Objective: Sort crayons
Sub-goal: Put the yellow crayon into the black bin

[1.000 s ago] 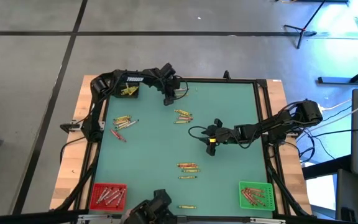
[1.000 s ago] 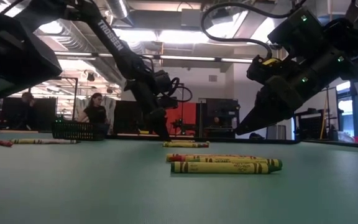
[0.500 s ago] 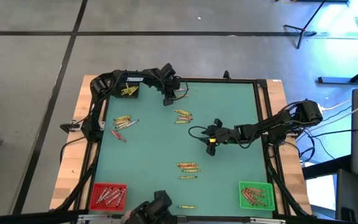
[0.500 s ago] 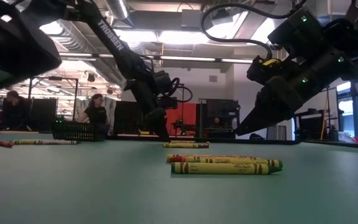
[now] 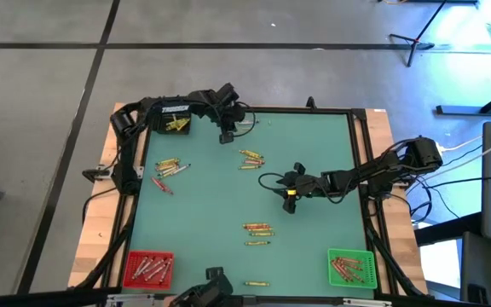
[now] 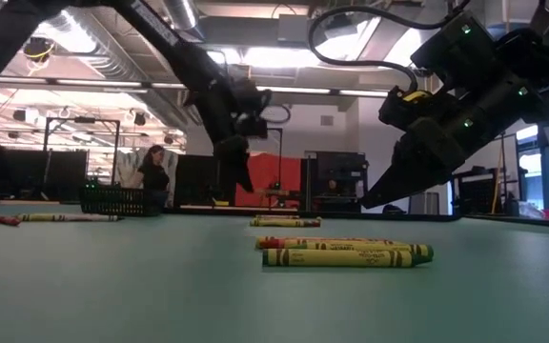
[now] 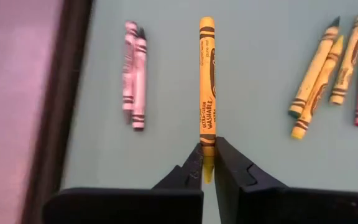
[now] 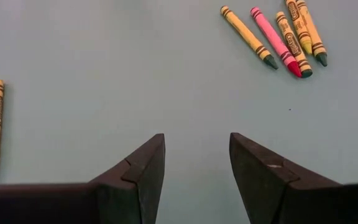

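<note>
Left pincer (image 7: 207, 163) near the surface's (image 5: 314, 170) 11 o'clock corner is pinching a yellow crayon (image 7: 207, 93) by one end, so the paper-wrapped stick pokes straight out ahead, probably bound for the black bin (image 5: 176, 124) just beside it. Right pincer (image 8: 196, 163) hangs spread and empty around 3 o'clock of centre, likely waiting. Other crayons (image 5: 258, 229), thin waxy cylinders with printed labels, lie in loose clusters on the smooth matte green mat.
</note>
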`<state>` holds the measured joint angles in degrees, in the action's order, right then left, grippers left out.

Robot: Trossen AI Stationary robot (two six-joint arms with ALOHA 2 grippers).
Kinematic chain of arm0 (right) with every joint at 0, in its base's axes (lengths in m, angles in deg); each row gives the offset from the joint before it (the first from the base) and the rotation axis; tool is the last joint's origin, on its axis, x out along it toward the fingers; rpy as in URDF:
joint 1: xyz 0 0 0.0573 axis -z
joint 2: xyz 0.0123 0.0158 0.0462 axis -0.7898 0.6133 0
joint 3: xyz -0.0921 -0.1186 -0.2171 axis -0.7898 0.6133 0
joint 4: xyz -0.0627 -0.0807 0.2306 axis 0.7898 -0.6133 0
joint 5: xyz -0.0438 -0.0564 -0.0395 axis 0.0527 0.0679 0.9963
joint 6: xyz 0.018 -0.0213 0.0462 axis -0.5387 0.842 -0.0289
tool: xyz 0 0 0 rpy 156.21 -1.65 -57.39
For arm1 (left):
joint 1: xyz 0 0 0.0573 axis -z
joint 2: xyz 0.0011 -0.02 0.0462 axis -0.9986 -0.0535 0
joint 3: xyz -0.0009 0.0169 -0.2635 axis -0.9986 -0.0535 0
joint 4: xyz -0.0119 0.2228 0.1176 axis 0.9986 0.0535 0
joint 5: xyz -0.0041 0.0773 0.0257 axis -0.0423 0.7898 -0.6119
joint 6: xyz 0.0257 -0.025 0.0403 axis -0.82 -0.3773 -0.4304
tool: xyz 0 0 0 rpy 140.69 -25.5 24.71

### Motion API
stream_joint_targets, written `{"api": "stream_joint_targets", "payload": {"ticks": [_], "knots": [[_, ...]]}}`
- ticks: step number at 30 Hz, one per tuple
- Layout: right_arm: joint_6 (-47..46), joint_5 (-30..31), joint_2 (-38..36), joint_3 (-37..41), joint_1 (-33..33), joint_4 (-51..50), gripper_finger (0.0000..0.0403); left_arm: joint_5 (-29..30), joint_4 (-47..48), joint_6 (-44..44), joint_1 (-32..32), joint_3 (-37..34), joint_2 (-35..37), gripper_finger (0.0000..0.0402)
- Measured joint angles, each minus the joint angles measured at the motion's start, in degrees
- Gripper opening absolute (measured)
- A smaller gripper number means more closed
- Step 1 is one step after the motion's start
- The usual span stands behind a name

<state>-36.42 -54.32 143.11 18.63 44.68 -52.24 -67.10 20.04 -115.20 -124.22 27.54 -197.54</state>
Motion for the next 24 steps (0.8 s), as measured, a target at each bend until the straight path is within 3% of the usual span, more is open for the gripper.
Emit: {"api": "stream_joint_targets", "payload": {"ticks": [11,24], "knots": [[0.0,0.0,0.0,0.0,0.0,-0.1,0.0176,2.6,8.4,1.5,-1.0,-0.6,11.3,0.0000],[0.7,0.0,0.0,0.0,0.0,-0.1,0.0176,11.8,9.3,5.4,-10.1,-13.7,29.8,0.0000]]}}
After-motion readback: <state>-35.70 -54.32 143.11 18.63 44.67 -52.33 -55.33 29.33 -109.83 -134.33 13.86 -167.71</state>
